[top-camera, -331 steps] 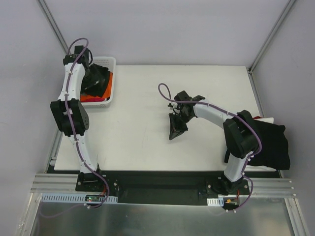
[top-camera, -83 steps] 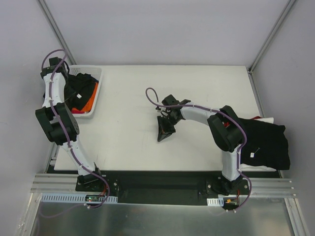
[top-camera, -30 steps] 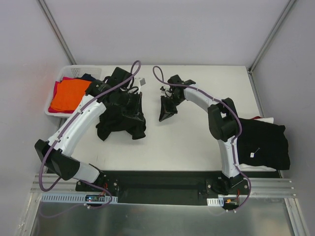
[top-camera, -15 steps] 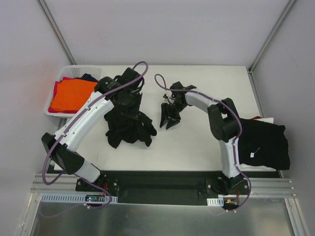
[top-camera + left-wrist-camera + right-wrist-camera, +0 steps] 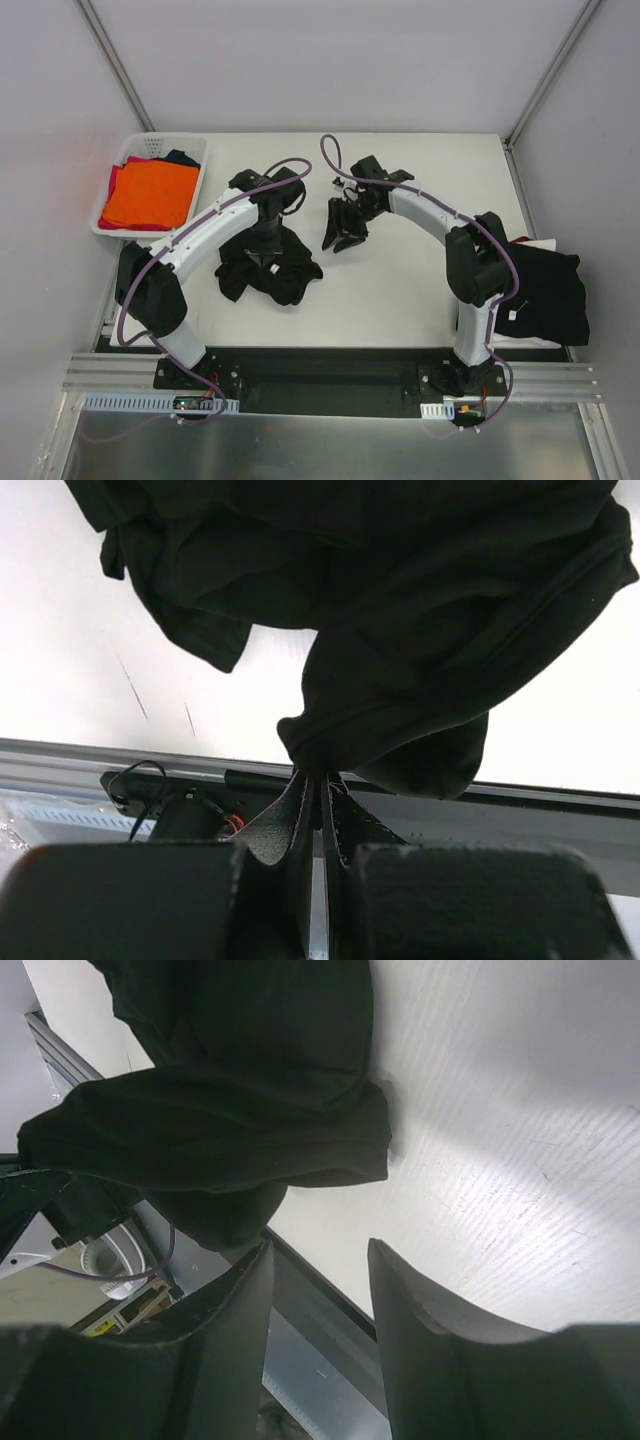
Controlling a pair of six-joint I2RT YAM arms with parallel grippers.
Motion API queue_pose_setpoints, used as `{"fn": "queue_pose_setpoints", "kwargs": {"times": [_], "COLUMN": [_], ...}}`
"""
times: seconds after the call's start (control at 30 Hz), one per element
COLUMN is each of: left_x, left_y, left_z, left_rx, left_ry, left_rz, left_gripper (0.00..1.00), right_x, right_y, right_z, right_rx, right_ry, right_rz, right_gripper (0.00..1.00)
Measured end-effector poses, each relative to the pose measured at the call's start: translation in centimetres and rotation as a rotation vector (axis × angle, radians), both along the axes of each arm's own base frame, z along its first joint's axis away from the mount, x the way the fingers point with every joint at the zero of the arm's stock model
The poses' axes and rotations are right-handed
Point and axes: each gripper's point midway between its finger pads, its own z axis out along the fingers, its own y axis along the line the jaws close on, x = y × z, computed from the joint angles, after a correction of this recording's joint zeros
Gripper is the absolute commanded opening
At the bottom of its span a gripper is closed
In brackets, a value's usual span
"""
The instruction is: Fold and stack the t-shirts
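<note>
A crumpled black cloth t-shirt (image 5: pixel 268 268) lies bunched on the white table (image 5: pixel 400 290), left of its centre, with part of it gathered up toward the left gripper (image 5: pixel 268 228). That gripper is clenched on the cloth. In the left wrist view its two black fingers (image 5: pixel 300 810) press together, pinching a fold of the shirt at their tips, and the rest of the garment spreads beyond them over the table. The left arm rises from its base and bends outward to the left at a dark elbow. From there it runs as a long white link up and to the right, with the wrist turned down over the shirt. Just right of the shirt, the right gripper (image 5: pixel 338 238) hangs with its jaws parted and nothing between them. The right wrist view shows its fingers (image 5: pixel 235 1310) apart and the shirt's edge beyond the tips, clear of them. The right arm climbs to an elbow near the table's right edge, then arcs up and left with the wrist bent down. In the far left corner a white plastic lattice basket (image 5: pixel 150 143) holds a flat orange t-shirt (image 5: pixel 150 195) over red cloth (image 5: pixel 113 185) and navy cloth (image 5: pixel 181 157). A pile of folded black t-shirts (image 5: pixel 555 295) lies at the right edge.
</note>
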Motion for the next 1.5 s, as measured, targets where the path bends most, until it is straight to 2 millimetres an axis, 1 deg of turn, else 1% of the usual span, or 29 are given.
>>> {"fn": "queue_pose_setpoints", "kwargs": {"times": [0.5, 0.73, 0.93, 1.27, 1.5], "left_x": [-0.3, 0.9, 1.5, 1.0, 0.9], "left_y": [0.2, -0.7, -1.2, -0.7, -0.6], "left_z": [-0.5, 0.1, 1.5, 1.5, 1.5], "left_rx": [0.011, -0.007, -0.027, -0.007, 0.001], "left_ry": [0.012, -0.008, -0.035, -0.012, -0.007], "left_rz": [0.019, 0.02, 0.019, 0.016, 0.005], "left_gripper": [0.0, 0.0, 0.0, 0.0, 0.0], "right_x": [-3.2, -3.9, -3.4, -3.0, -2.1], "right_y": [2.4, 3.3, 3.5, 3.0, 1.5], "right_z": [-2.6, -3.9, -5.0, -6.8, -7.6], "right_rx": [-0.003, 0.004, 0.014, 0.018, 0.008], "right_ry": [0.057, 0.066, 0.056, 0.063, 0.074], "right_rz": [0.028, 0.028, 0.02, -0.015, -0.06], "right_gripper": [0.45, 0.45, 0.45, 0.45, 0.46]}}
